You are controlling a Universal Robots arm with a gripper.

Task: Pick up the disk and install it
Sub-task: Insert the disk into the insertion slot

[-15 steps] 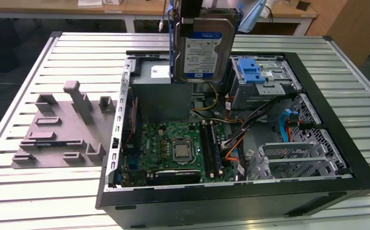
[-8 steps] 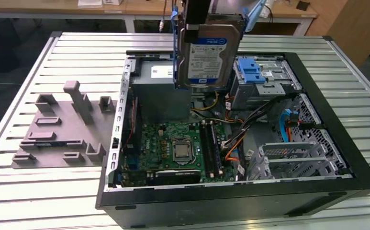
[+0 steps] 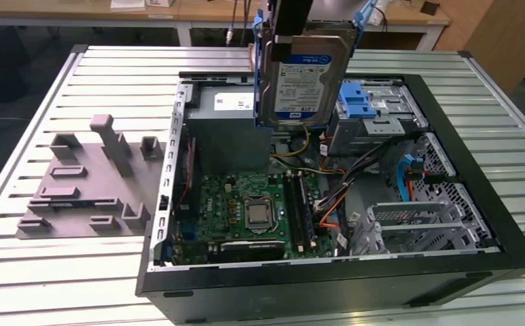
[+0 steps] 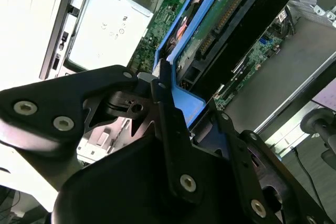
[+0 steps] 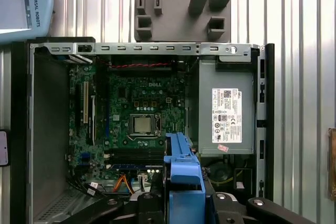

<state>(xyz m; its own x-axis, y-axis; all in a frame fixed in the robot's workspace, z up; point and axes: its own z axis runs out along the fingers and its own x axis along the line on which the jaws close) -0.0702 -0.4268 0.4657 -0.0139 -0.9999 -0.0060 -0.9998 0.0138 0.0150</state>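
— Whereabouts of the disk [image 3: 305, 76]?

— Up in the air over the open computer case [image 3: 479, 224], hanging on edge with the label facing the exterior camera. Above the case's far end, roughly between the power-supply box [image 3: 230, 109] and the drive cage [image 3: 371, 109], apparently clear of both.

— And the gripper [image 3: 291, 34]?

— Clamped onto the disk's upper end, fingers [image 4: 170, 129] pinching across its thickness.

— Handling?

— Probably dense and rigid for its size, with no flex to expect. Bare circuit board [image 4: 207, 22] and connector on the back face, so likely delicate there. Best taken by the plastic rails or the metal edges, never by the board. Smooth metal, possibly slippery, so better purchase likely on the rails. No knocks against the case walls, ideally.

— Anything beyond the case?

— Grey moulded fixture [image 3: 90, 176] on the slatted table [image 3: 26, 285], just beside the case on the exterior view's left.
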